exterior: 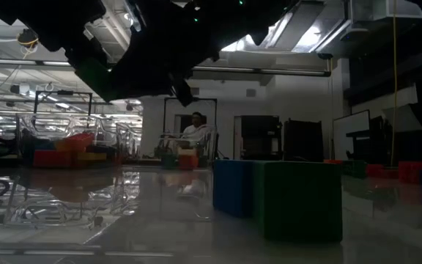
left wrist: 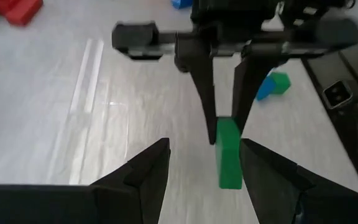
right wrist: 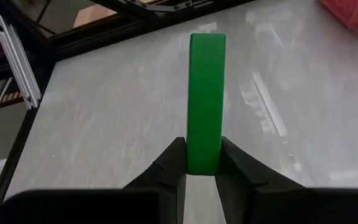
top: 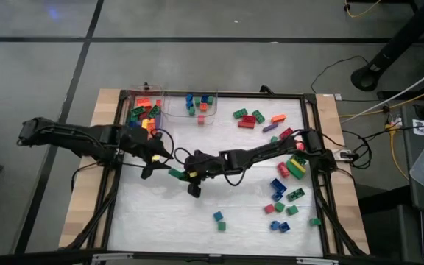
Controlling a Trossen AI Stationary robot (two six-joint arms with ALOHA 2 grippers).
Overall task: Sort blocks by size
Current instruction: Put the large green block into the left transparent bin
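Clamped between the two dark fingers of the right gripper (right wrist: 202, 163), a long green rectangular plastic brick (right wrist: 207, 93) hangs above the middle of the white table (top: 160, 221), towards its left edge. The left gripper (left wrist: 205, 163) faces it, fingers spread either side of the brick's free end. It looks like a handover: the left should close squarely before the right lets go.

Two black jointed arms with black cables along them; each tool has two tapered matte black fingers (right wrist: 166, 165) on a crossbar.
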